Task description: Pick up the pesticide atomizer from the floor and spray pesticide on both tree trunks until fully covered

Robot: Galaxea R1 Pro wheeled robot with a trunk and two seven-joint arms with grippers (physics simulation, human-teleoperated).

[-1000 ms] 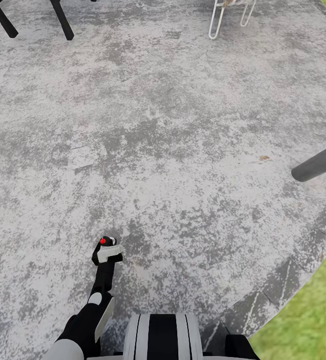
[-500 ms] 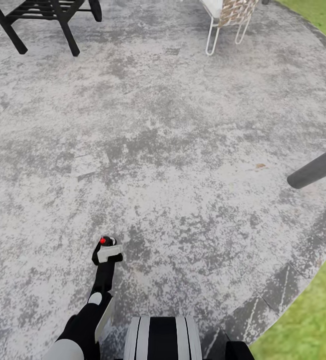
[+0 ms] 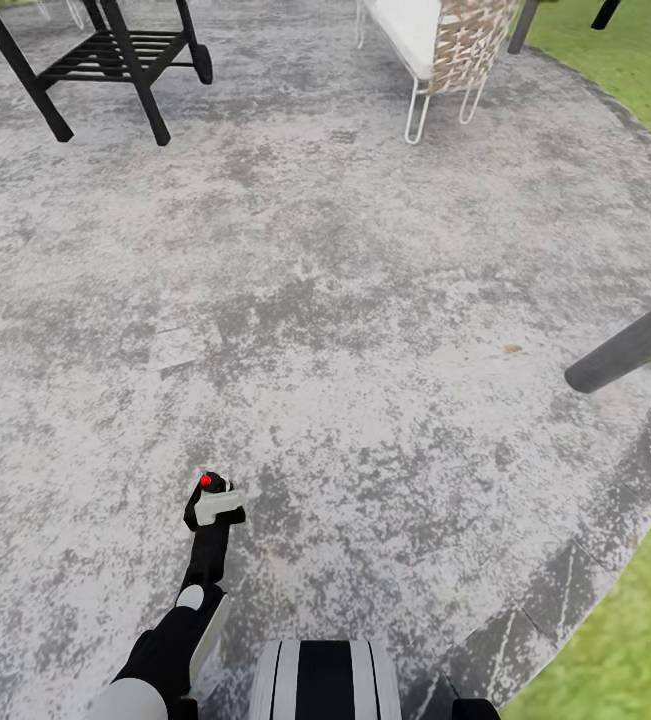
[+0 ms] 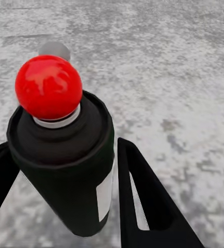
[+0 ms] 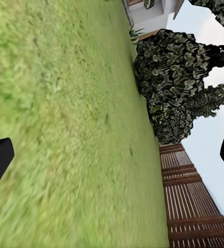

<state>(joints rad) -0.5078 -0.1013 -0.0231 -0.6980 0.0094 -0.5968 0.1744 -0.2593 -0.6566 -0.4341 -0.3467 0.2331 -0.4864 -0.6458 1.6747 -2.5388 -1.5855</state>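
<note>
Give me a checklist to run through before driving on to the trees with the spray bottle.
1. Bottle held: ok. The left pincer is shut on the spray bottle, a finger on each side.
2. Bottle upright: ok. Its red button sits on top, also seen from the head.
3. Right pincer free: ok. The right pincer is open over the lawn, nothing between its fingers.
4. Path ahead: ok. A black stand and a white chair stand on the far side of the paving.
5. Tree trunks in sight: cannot tell. Bushes and a slatted fence show, no clear trunk.
</note>
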